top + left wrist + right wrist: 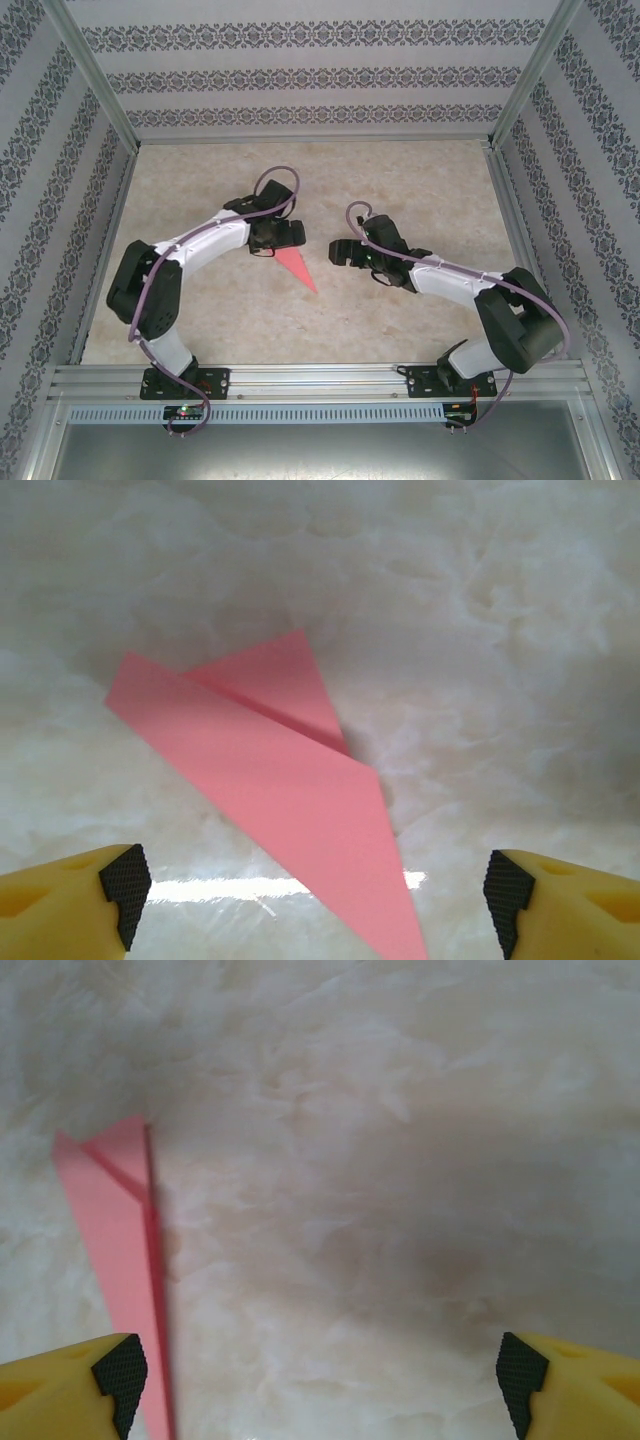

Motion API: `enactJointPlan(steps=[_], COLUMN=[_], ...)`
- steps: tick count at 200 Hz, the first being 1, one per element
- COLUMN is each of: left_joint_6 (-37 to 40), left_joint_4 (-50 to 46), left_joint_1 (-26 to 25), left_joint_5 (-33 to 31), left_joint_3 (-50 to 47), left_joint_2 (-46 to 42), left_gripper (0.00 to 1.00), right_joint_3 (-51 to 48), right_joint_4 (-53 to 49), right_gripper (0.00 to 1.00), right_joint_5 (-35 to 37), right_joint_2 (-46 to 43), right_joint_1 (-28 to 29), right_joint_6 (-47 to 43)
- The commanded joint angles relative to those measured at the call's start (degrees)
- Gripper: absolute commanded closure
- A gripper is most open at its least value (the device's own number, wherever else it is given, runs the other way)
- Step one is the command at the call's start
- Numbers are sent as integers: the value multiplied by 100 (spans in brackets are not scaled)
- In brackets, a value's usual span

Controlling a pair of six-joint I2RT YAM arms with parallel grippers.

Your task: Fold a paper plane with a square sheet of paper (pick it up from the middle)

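My left pincer and right pincer gape empty. Seen from above, the paper plane lies eleven-to-five o'clock, nose toward five.

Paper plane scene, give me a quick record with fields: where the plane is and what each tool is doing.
paper plane: folded pink dart, lying on the table, tip toward the near edge
left tool: open, over the plane, not gripping it
right tool: open, holding nothing, plane off to its side
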Motion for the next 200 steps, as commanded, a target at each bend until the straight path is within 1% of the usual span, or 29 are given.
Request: enactJointPlan(steps=[1, 16, 33, 53, 77, 101, 146, 177, 200], left_joint_6=[-162, -196, -230, -316, -426, -599, -825, -935, -946], left_joint_4=[-1138, -1405, -1601, -1872, -2018, -2125, -2126, -1973, -1779], left_joint_1=[-335, -475, -541, -582, -630, -648, -648, -648, -648], left_joint_5=[-1099, -1223, -1212, -1218, -1186, -1220, -1257, -1113, -969], left_joint_3=[617, 1023, 1392, 1785, 1974, 1955, 1749, 1577, 1446], left_joint_2=[559, 992, 1465, 1894, 2102, 2105, 1765, 1602, 1463], left_gripper=[9, 9, 9, 14, 20, 28, 38, 40, 37], right_joint_3=[24, -3, -7, -15, -9, 52, 134, 164, 175], right_joint_4=[97, 125, 129, 94, 103, 109, 147, 192, 209], right_gripper=[7, 7, 7, 7, 8, 8, 10, 11, 12], right_joint_5=[228, 143, -11, -132, -247, -354, -544, -702, -759], right_joint_2=[189, 251, 290, 290, 327, 431, 591, 702, 729], right_joint_1=[-234, -399, -568, -722, -828, -874, -874, -874, -876], right_joint_6=[147, 169, 148, 114, 65, 30, 44, 87, 109])
